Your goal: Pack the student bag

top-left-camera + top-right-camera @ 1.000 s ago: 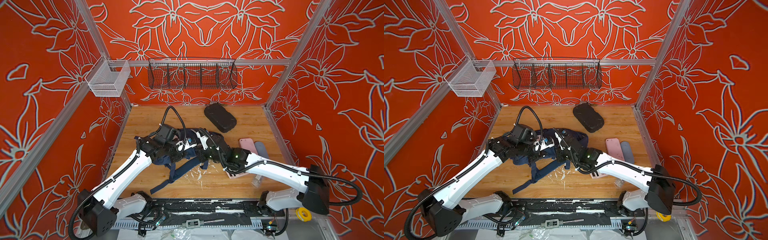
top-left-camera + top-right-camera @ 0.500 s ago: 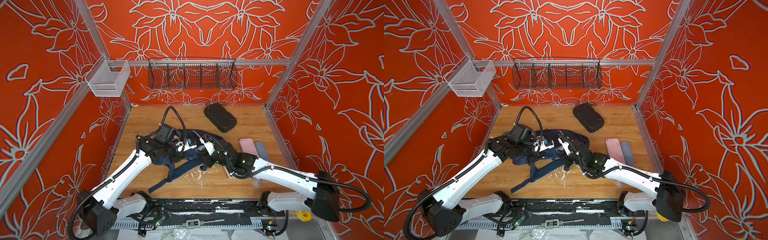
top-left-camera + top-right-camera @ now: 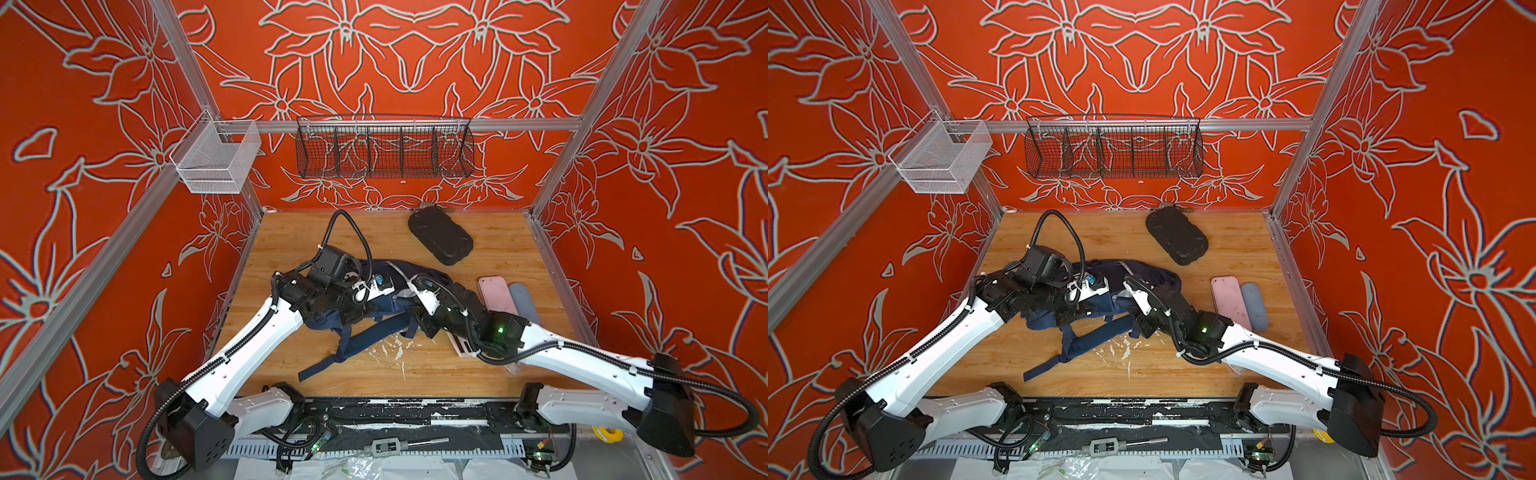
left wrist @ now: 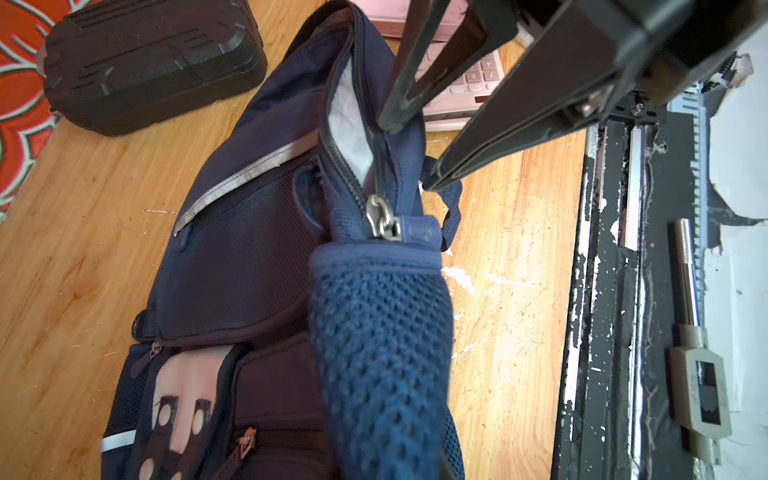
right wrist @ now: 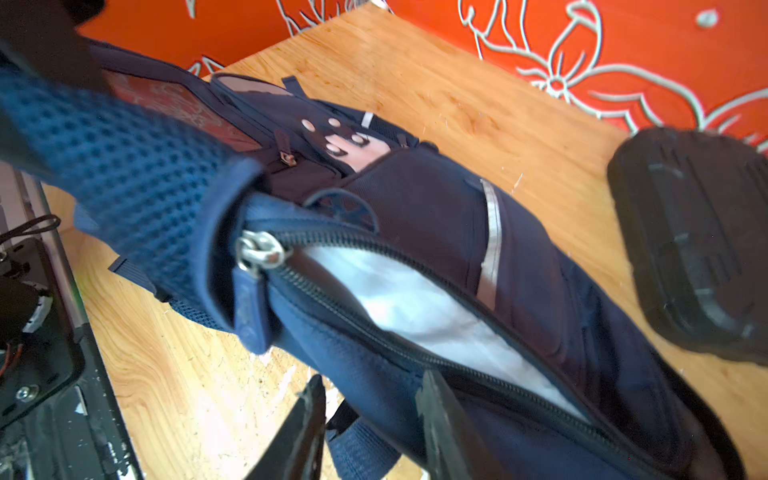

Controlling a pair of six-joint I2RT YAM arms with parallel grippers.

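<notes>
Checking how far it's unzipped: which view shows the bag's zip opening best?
Right wrist: the zip opening of the bag spans the frame, with pale lining and slider clear. Left wrist shows it end-on and narrow. In both top views it is small, mostly under the arms.

left gripper: I am seeing only a dark blur pinching the mesh pocket of the student bag; its fingertips are hiding.
mesh pocket: blurring up close, covering the bag's side behind it.
pale lining: showing through the zipper gap; I am not making out any contents.
pink calculator: beside the bag, hiding partly behind the right gripper.
black hard case: beyond the bag, running off the right wrist view's edge.
</notes>
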